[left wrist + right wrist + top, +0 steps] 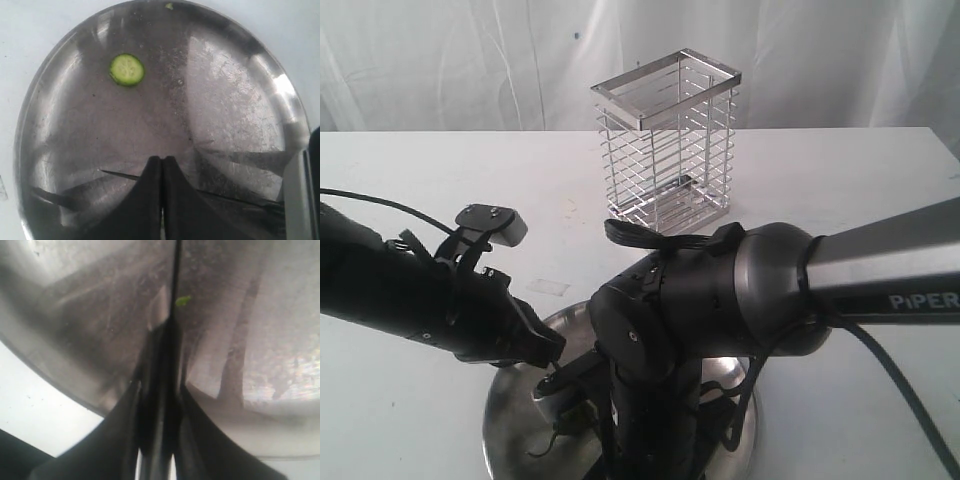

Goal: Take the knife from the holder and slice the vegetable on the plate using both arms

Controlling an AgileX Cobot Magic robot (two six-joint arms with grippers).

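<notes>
My right gripper (167, 347) is shut on the knife (176, 275), whose thin dark blade runs out edge-on over the plate (55, 377). A small green scrap (183, 300) lies beside the blade. In the left wrist view the blade (120, 174) passes as a thin line just behind my left gripper (162, 161), whose jaws are pressed together with nothing visible between them. One pale-green round slice (127, 69) lies on the plate (235, 100). A thin curled dark stem (548, 442) shows on the plate (505, 425). The pepper's body is hidden. The holder (665, 140) stands empty behind.
The right arm's bulky body (720, 300) covers much of the plate in the exterior view. The left arm (420, 295) reaches in from the left. A tiny green crumb (169, 6) sits near the plate's rim. A white backdrop hangs behind the white table (880, 200).
</notes>
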